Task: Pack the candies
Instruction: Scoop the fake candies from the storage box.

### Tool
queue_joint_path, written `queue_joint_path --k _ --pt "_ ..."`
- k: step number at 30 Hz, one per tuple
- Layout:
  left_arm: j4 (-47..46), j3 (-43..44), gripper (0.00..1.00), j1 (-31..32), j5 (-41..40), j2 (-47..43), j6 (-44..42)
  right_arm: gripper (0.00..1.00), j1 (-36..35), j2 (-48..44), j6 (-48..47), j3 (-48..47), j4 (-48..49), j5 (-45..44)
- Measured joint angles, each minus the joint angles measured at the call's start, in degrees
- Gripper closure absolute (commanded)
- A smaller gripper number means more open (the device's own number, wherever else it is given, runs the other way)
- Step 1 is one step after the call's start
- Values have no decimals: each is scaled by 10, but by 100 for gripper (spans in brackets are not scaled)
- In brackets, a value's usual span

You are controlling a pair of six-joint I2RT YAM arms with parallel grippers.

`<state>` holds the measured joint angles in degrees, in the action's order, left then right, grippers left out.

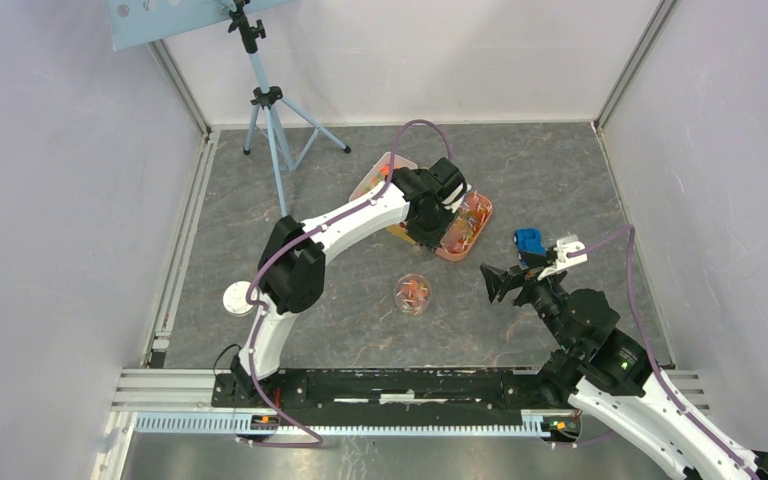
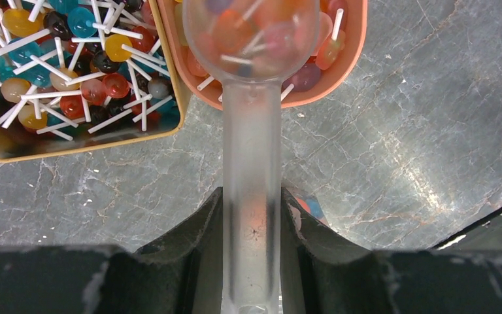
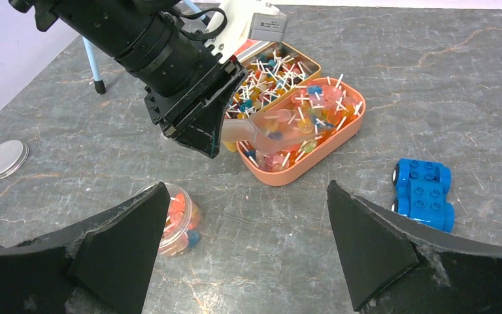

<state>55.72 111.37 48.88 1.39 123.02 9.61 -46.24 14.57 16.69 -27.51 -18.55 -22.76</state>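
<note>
**Entry: candy packing, scooping stage**

- **Left gripper** [image 2: 251, 203]: fingers clenched on the handle of a frosted, translucent scoop [image 2: 251, 124]. It reaches over the far trays.
- **Scoop:** the bowl sits low in the pink tray [image 3: 304, 169], among the candies [image 3: 314, 118]. Coloured shapes and white sticks show through its wall.
- **Candies:** small round sweets on white sticks in orange, red, blue and dark colours. They are heaped in the pink tray and in the yellow tin [image 2: 72, 150] just beside it. A few already lie in the small clear jar [image 3: 178, 219], which stands nearer the arms, well apart from both trays.
- **Right gripper** [image 3: 247, 196]: fingers spread wide and grasping nothing. It hangs above the table near the jar.
- **Also present:** a round lid [image 3: 3, 159] off to the left, a blue toy car [image 3: 423, 194] to the right, and a tripod [image 1: 270, 110] at the far side.

**Step in hand (judged):** taking a load from the pink tray.

**Next move (judged):**
- Lift the scoop level so nothing rolls out.
- Swing it back to the jar and tip it over the wide mouth.
- The sticks may snag on the rim.

**Not made out:**
- The scoop's bowl is cut off at the top of the left wrist view, so how full it is cannot be told.
- The right wrist's own finger covers part of the jar.
- From above, the left wrist hides the scoop and part of both trays.
</note>
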Motion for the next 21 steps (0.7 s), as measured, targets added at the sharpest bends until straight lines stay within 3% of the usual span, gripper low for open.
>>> queue_joint_path --k 21 --pt "-18 -10 98 0 -13 0 0 2 0 4 0 5 0 0"
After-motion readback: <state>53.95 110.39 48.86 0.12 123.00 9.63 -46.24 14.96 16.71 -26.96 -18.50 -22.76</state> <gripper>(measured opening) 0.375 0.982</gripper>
